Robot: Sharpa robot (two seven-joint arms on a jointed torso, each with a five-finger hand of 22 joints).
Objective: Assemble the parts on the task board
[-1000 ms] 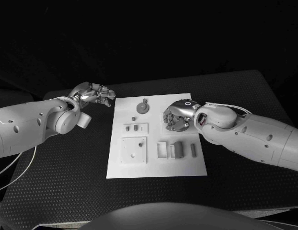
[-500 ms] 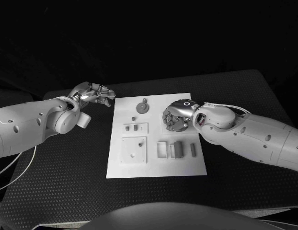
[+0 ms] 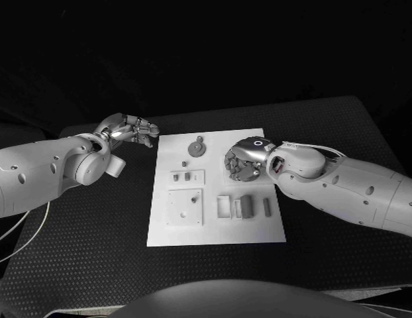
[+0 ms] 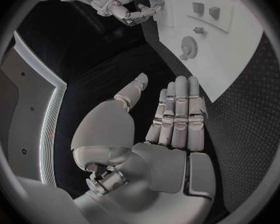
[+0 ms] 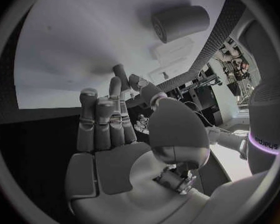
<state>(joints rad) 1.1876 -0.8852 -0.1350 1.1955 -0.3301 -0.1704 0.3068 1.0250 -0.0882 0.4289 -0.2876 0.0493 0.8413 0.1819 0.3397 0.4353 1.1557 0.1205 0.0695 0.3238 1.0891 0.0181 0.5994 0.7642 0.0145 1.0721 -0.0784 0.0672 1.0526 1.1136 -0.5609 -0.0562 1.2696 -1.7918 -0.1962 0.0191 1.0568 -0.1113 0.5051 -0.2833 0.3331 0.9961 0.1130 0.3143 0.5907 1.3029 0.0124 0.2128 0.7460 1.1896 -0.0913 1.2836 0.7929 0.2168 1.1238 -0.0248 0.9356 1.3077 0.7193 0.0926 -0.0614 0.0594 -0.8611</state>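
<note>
Right wrist view – cylinder part (image 5: 180, 23) close-up

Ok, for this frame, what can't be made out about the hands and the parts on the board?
- Head view: the right hand covers the task board beneath it, so any part there is hidden.
- Right wrist view: the grey cylinder lies beyond the fingers; contact with anything cannot be told.
- Head view: the small parts are too small to identify.
- Head view: the left hand is off the board; the left wrist view shows nothing in it.
</note>
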